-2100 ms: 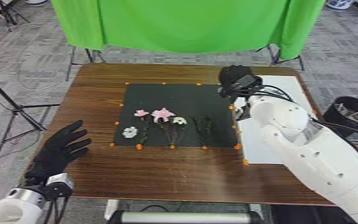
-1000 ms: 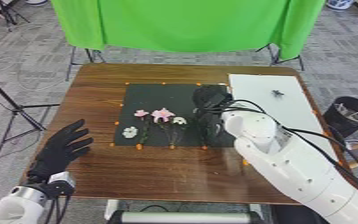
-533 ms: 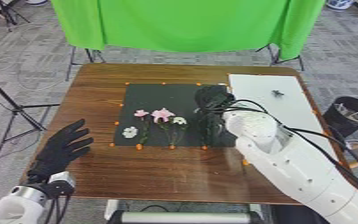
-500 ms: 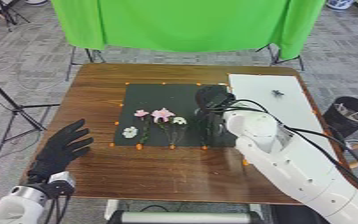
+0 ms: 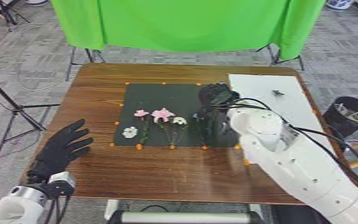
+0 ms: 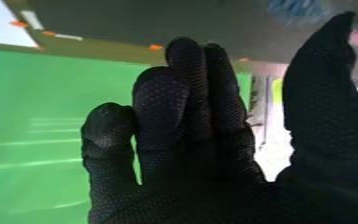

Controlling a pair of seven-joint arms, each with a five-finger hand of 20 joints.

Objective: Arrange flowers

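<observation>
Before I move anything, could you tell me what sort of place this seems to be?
Probably a robotics lab or filming area: a green backdrop hangs beyond the wooden table, with a tripod to its left.

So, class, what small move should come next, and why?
Probably a shift to the white sheet: the right hand is open and empty over the dark mat, and a small dark item on that sheet lies apart from the flowers.
</observation>
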